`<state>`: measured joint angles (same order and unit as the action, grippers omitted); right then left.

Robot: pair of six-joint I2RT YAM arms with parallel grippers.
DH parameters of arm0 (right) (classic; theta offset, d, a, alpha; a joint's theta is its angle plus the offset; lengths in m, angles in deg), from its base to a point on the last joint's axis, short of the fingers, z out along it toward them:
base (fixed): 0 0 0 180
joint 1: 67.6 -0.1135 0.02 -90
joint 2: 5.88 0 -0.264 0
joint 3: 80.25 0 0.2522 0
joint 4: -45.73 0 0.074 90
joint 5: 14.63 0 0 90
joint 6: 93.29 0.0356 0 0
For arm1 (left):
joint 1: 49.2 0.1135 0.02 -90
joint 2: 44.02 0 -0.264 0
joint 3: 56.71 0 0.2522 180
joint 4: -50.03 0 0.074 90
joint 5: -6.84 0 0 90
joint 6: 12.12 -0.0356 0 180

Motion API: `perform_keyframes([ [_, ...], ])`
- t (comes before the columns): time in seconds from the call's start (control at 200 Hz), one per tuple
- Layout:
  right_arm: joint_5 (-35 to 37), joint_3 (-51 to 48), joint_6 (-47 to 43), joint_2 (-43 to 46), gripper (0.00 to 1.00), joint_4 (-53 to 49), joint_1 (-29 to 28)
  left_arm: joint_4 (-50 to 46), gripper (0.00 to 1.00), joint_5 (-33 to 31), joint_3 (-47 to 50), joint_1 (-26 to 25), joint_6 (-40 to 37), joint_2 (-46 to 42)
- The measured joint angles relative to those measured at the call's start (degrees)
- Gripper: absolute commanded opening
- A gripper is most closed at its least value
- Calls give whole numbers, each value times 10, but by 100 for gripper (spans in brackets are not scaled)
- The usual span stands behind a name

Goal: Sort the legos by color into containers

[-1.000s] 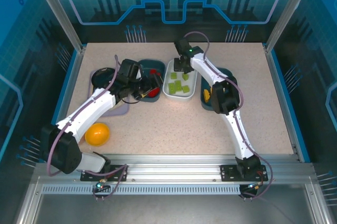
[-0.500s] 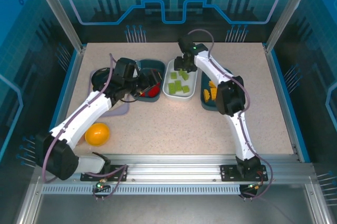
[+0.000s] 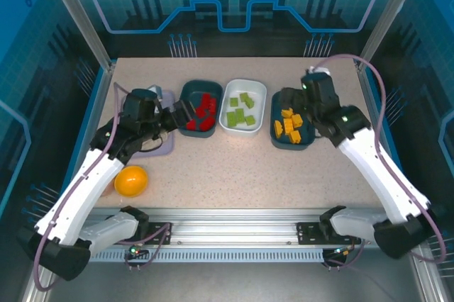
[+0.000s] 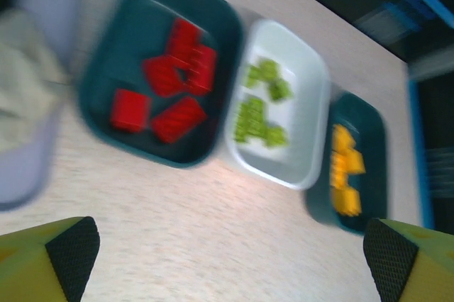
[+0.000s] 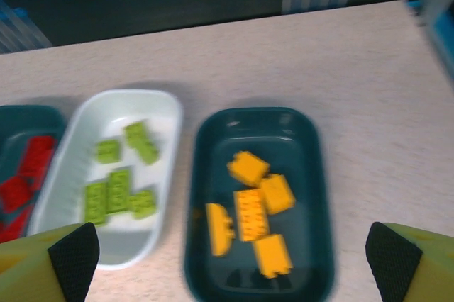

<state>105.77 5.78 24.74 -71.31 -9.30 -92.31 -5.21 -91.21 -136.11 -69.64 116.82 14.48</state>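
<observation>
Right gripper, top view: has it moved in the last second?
Yes, rightward: the right gripper left the white rounded plastic tray for the far end of the right-hand dark teal plastic tray.

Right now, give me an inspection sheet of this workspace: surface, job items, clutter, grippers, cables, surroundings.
Surface: speckled beige table.
Job's things: red legos in left teal tray; green legos in white tray; yellow-orange legos in right teal tray.
Clutter: round orange bowl; lavender tray.
Grippers: left gripper open, empty; right gripper open, empty.
Cables: purple cables looped along both arms.
Surroundings: blue panel walls, aluminium rail.
</observation>
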Motion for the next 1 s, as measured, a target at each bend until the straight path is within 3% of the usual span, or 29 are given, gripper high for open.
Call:
perform_keyframes([
  [0.08, 17, -100, -25, 67, 100, 28, 37, -24, 99, -99, 6, 0, -11, -22],
  [0.17, 24, -241, -70, 153, 100, 85, 80, 17, 99, -194, 81, 1, -75, -78],
  [0.255, 26, -356, -122, 211, 100, 150, 90, 53, 99, -245, 170, 2, -143, -123],
  [0.34, 17, -413, -168, 208, 100, 208, 96, 89, 99, -272, 240, 7, -211, -127],
  [0.435, -1, -435, -203, 156, 100, 275, 112, 150, 99, -275, 310, 23, -256, -106],
  [0.6, -37, -458, -228, 37, 100, 409, 137, 260, 99, -269, 404, 67, -269, -64],
  [0.77, -68, -443, -229, -86, 100, 506, 151, 372, 99, -229, 411, 119, -286, 52],
  [1.0, -134, -425, -258, -176, 100, 648, 174, 548, 99, -148, 402, 188, -290, 163],
])
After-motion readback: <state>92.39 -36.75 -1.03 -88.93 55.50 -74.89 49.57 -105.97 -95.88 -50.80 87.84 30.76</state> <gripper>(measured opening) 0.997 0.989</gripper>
